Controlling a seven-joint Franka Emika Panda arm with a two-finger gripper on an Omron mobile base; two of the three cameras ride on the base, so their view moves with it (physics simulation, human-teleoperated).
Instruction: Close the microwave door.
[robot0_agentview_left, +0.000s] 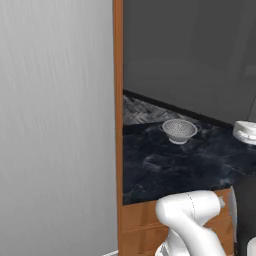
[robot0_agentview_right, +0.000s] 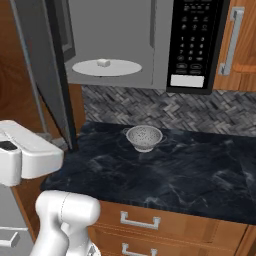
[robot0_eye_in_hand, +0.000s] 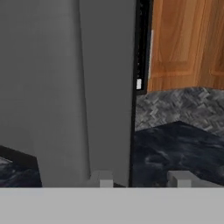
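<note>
The microwave door (robot0_agentview_right: 50, 70) stands swung wide open, hinged at the left side of the oven and jutting out over the left edge of the surface (robot0_agentview_right: 170, 175); in the hand view the door (robot0_eye_in_hand: 87, 87) is a tall dark grey panel with a black rim on its right edge, very close in front of the camera. The claw (robot0_eye_in_hand: 142, 179) sits low just before the door's lower edge, its two fingertips (robot0_eye_in_hand: 101, 178) apart with nothing between them; one tip lines up with the door panel, the other lies to the right of its rim, though whether either touches the door I cannot tell. Behind the door the microwave (robot0_agentview_right: 130, 45) shows its open cavity, with a round glass plate (robot0_agentview_right: 107, 67) carrying a small pale lump (robot0_agentview_right: 103, 63), and a black keypad (robot0_agentview_right: 192, 40) at the right. A metal colander (robot0_agentview_right: 144, 137) stands on the dark marbled surface near its back edge, below the oven. Wooden drawers (robot0_agentview_right: 150, 222) with metal handles run under the front edge.
</note>
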